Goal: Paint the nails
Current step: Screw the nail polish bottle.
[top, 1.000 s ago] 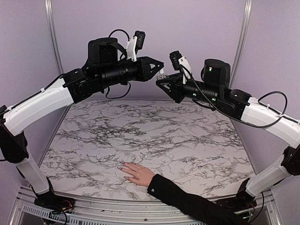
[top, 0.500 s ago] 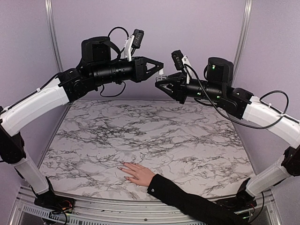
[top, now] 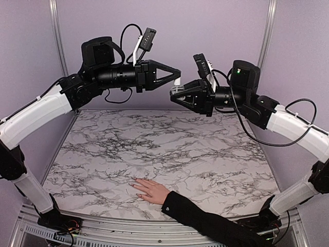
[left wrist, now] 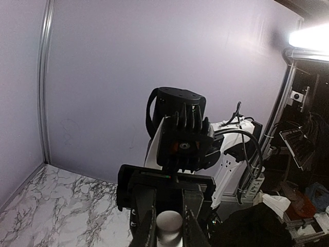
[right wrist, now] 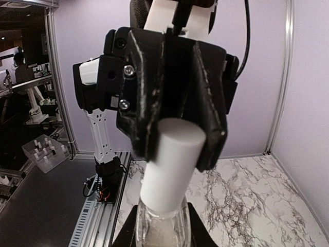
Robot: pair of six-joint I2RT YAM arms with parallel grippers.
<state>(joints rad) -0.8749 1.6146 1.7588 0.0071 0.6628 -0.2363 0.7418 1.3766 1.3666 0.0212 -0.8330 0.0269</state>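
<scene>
— High above the white marble-patterned tabletop [top: 169,149], holding a small clear glass bottle [right wrist: 158,226] in mid-air between both arms; why so far up?
— Probably keeping it well apart from the pale hand with the black sleeve [top: 151,191] lying flat near the front edge; opening it up there, away from skin and sleeve.
— Gripping it how?
— Clamping the glass body with the right gripper [top: 175,93]; pinching the white cylindrical cap [right wrist: 169,164] with the left gripper [left wrist: 169,230], closing on it from both sides; facing nose to nose, likely for twisting the cap off.
— Coming apart already?
— Failing to tell from these views; seeing the cap seated on the neck, seemingly.
— And the tiny oval nails [top: 133,181]?
— Resting down on the marble at the spread fingertips, pointing toward the left arm's side, far below both grippers; looking faintly pink, though being too small for judging.
— Standing early in the job, then?
— Seeming so; judging by the closed bottle, opening first, brushing afterwards.
</scene>
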